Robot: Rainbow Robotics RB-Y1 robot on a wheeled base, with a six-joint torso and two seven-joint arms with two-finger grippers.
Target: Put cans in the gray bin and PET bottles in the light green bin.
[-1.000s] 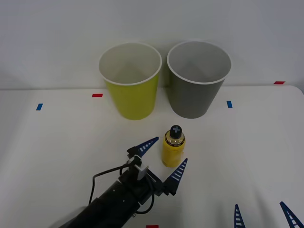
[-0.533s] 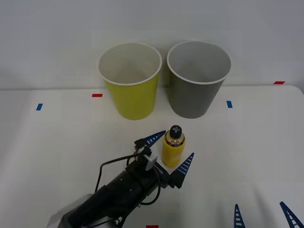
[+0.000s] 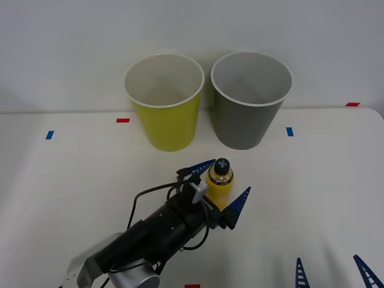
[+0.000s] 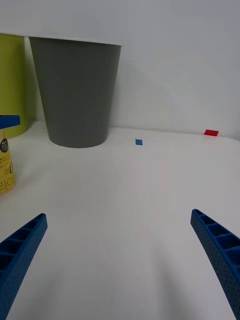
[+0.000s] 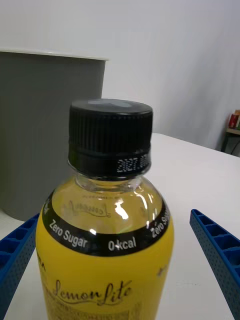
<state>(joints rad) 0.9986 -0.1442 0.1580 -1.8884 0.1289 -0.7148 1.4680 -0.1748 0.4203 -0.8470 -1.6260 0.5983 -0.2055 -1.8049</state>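
Yellow bottle (image 3: 219, 183) stands on the table (image 3: 72, 180), unbinned; my left gripper (image 3: 223, 185) straddles it, jaws apart; green bin (image 3: 165, 102) waits at eleven o'clock; right gripper (image 3: 333, 273) idles, jaws apart.

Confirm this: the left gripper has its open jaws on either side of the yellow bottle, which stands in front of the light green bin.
Not quite. The left gripper does have its open jaws on either side of the yellow bottle, but the front view shows the bottle standing in front of the gray bin, not the light green bin.
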